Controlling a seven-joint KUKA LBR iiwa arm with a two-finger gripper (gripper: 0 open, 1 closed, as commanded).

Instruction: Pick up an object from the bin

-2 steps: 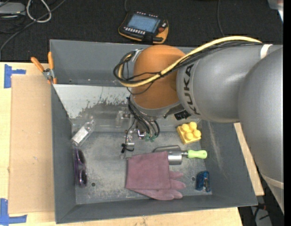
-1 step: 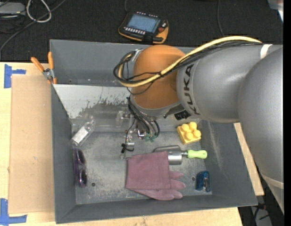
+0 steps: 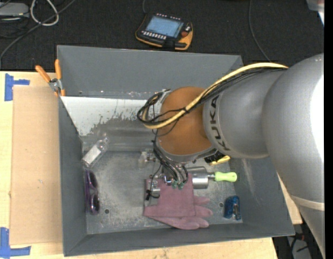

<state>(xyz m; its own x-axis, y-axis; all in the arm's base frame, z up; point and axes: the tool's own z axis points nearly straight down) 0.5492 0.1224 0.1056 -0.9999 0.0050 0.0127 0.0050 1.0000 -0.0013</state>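
Obs.: arm (image 3: pixel 263 117) reaches in from the right, well down inside the grey metal bin (image 3: pixel 128 72). Orange cover (image 3: pixel 179 123) on the wrist sits over the middle of the bin floor, with black and yellow cables (image 3: pixel 231 77) looped across it.

Hand (image 3: pixel 151 192) is low, close to the floor, at the upper left corner of a mauve glove (image 3: pixel 177 208). From here I cannot tell whether it touches the glove. Released or clenched: cannot tell, as the wrist hardware hides that part. Nothing seen grasped.

The glove lies flat at the front middle of the bin, its finger ends pointing toward the right side.

Other contents, all lying singly, no heap:
- tool with a yellow-green handle (image 3: pixel 225 176) and a silver barrel, just right of the wrist, above the glove.
- small blue object (image 3: pixel 231 207), front right, near the glove's finger ends but apart from them.
- purple sunglasses (image 3: pixel 92 191) along the left wall, well apart from the hand.
- clear plastic piece (image 3: pixel 94 154) beyond the sunglasses, near the back left corner.
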